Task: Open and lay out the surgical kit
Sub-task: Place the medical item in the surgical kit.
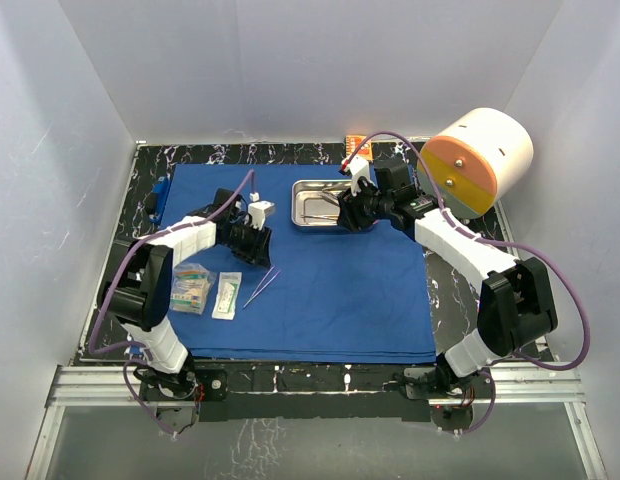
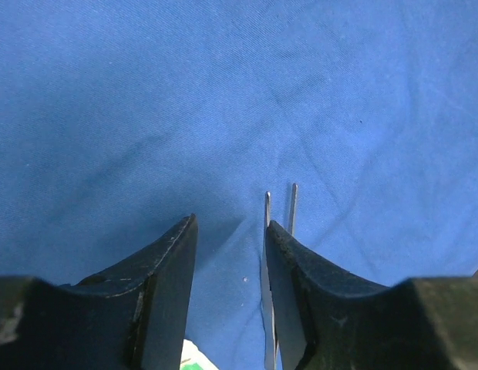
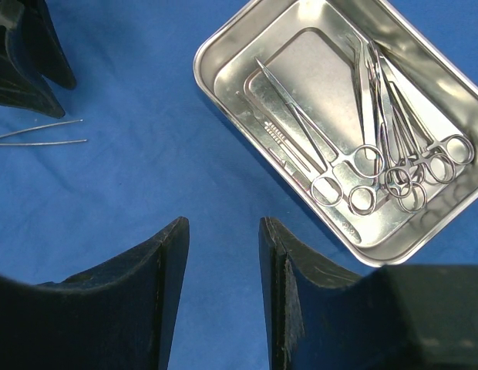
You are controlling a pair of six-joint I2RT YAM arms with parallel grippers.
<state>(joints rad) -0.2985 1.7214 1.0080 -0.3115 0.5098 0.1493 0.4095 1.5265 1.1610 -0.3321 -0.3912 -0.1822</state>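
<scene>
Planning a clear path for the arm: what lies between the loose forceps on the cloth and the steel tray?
Between forceps and steel tray: bare blue cloth, per right wrist view.

Nothing can be read in any view: no word, number or brand. The left clear packet (image 1: 191,288) and the right clear packet (image 1: 227,295) on the blue cloth (image 1: 340,290) show faint print, and the small orange box (image 1: 356,143) bears marks, all too small to make out.
</scene>
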